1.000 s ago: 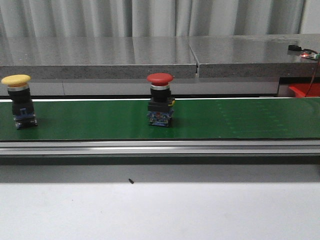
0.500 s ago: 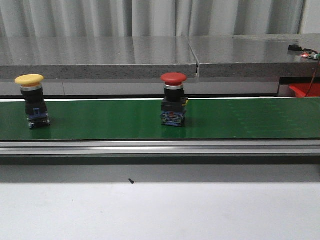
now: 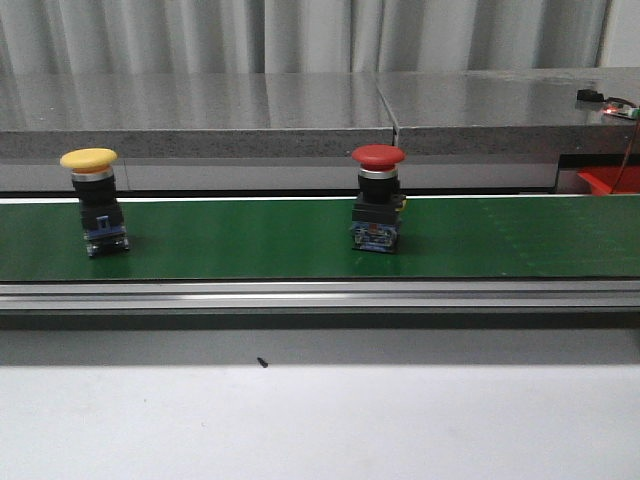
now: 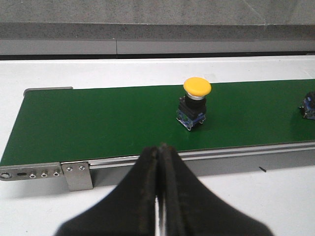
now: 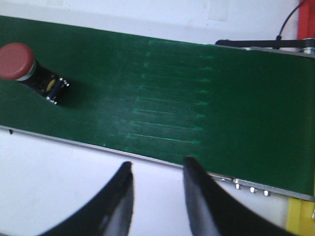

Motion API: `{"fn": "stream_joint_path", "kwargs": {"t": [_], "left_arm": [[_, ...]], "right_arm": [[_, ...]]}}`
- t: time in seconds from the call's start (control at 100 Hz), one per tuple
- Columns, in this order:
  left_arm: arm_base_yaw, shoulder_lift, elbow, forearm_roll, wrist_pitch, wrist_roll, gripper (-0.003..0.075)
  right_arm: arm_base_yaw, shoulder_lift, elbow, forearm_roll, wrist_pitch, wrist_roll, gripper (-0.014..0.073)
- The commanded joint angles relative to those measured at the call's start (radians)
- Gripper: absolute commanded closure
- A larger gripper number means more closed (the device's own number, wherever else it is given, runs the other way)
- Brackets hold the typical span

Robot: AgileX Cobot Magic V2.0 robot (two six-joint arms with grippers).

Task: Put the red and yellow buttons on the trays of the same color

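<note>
A yellow button (image 3: 93,201) stands upright on the green conveyor belt (image 3: 240,245) at the left; it also shows in the left wrist view (image 4: 195,102). A red button (image 3: 377,197) stands upright near the belt's middle; in the right wrist view it (image 5: 24,69) lies off to one side. My left gripper (image 4: 160,148) is shut and empty, over the white table short of the belt's near rail. My right gripper (image 5: 157,167) is open and empty, above the white table beside the belt's edge. A red tray's (image 3: 610,180) corner shows at far right. A yellow patch (image 5: 301,220) shows at the frame corner.
A grey stone ledge (image 3: 300,115) runs behind the belt. A metal rail (image 3: 320,295) borders its near side, with a bracket (image 4: 76,174) at the left end. A small device with a red wire (image 3: 610,105) sits on the ledge at right. A dark speck (image 3: 262,362) lies on the table.
Both buttons have moved to the right along the belt, staying upright. No gripper shows in the front view.
</note>
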Motion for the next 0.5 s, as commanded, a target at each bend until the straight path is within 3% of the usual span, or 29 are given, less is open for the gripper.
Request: {"fn": "stream_joint_path", "kwargs": {"t": [0.0, 0.07, 0.49], "left_arm": [[-0.008, 0.010, -0.025, -0.005, -0.070, -0.011, 0.0739], [-0.008, 0.010, -0.025, -0.005, -0.070, -0.011, 0.0739], [-0.008, 0.010, -0.025, -0.005, -0.070, -0.011, 0.0739]], "right_arm": [[0.029, 0.041, -0.083, 0.013, -0.011, -0.013, 0.0097], [0.058, 0.082, -0.123, 0.013, -0.011, -0.020, 0.0053], [0.184, 0.318, -0.338, 0.054, 0.039, -0.169, 0.0053]]}}
